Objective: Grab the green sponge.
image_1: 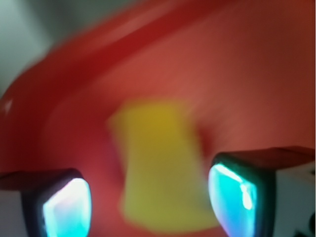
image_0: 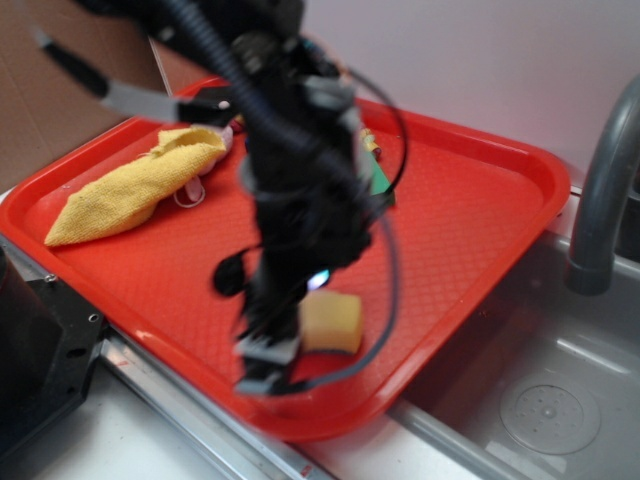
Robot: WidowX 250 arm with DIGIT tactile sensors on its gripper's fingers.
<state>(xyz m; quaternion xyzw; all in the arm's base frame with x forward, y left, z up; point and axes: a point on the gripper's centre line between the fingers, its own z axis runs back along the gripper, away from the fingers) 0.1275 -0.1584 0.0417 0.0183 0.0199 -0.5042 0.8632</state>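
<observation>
The green sponge (image_0: 334, 322) shows as a yellow foam block lying on the red tray (image_0: 470, 230), near the tray's front edge. My gripper (image_0: 268, 362) is blurred and hangs low just left of the sponge. In the wrist view the sponge (image_1: 158, 163) lies on the tray between and ahead of my two glowing fingertips. The gripper (image_1: 150, 202) is open there, with red tray showing on both sides of the sponge. The sponge's dark scouring face shows as a thin strip along its lower edge in the exterior view.
A yellow cloth (image_0: 135, 190) lies at the tray's back left. A flat green block (image_0: 382, 180) peeks out behind the arm. A grey faucet (image_0: 600, 200) and the sink basin (image_0: 560, 400) are on the right. A black box (image_0: 40, 350) stands at the front left.
</observation>
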